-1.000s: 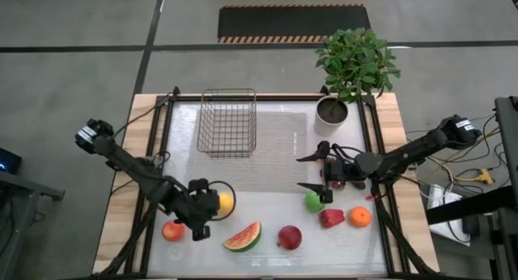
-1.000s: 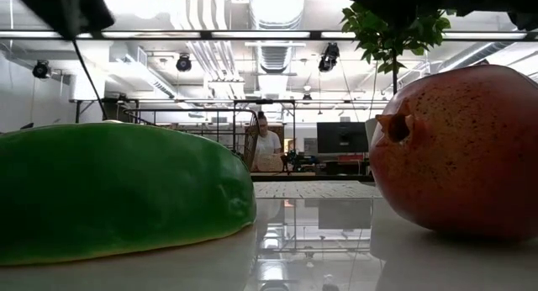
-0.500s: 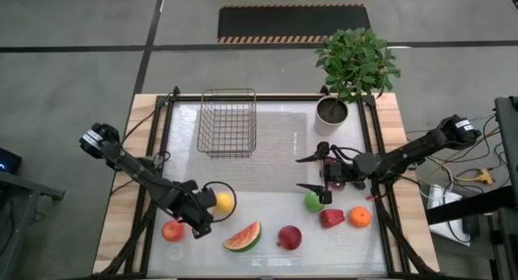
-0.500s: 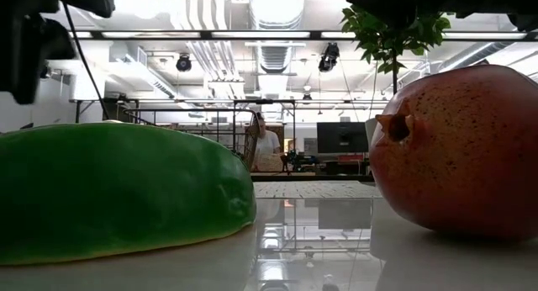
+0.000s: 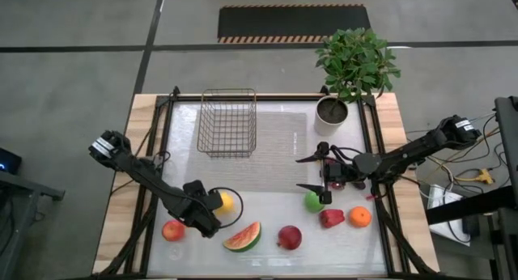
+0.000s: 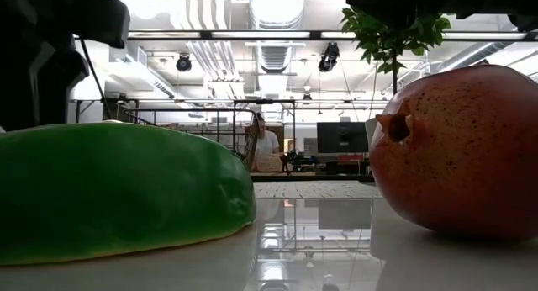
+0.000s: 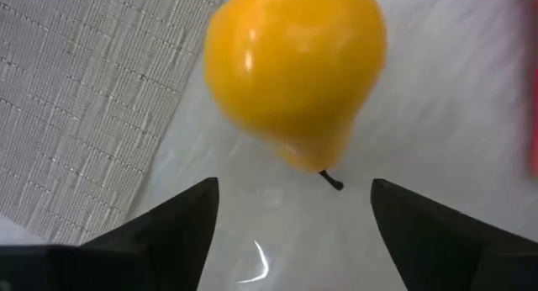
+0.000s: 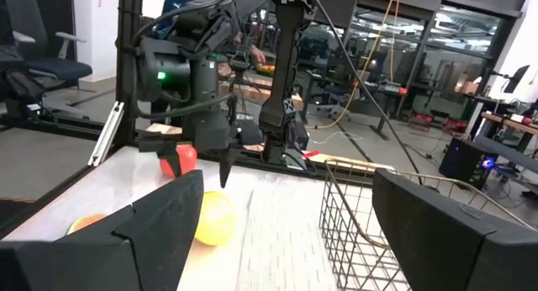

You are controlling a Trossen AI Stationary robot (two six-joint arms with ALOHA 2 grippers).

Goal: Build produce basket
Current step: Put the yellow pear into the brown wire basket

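The wire basket (image 5: 227, 122) stands at the far middle of the table. The produce lies along the near side. A yellow pear (image 5: 225, 202) lies on its side on the table, its stem end (image 7: 329, 180) toward my left gripper. That gripper (image 5: 207, 214) points steeply down and is open. In the left wrist view the left gripper (image 7: 294, 215) has one finger on each side of the stem end, without touching it. My right gripper (image 5: 316, 173) hangs open and level at the middle right, above a green apple (image 5: 313, 201).
A peach (image 5: 172, 230), a watermelon slice (image 5: 244, 236), a dark red round fruit (image 5: 289, 237), a red pepper (image 5: 331, 218) and an orange (image 5: 359, 217) lie near the front edge. A potted plant (image 5: 333, 110) stands at the far right. A woven mat (image 5: 279, 146) covers the table's middle.
My left gripper has sunk toward the table next to the pear and tipped to point more steeply down; in the low view its dark shape has come lower on the left. The pear and the other produce have stayed where they were.
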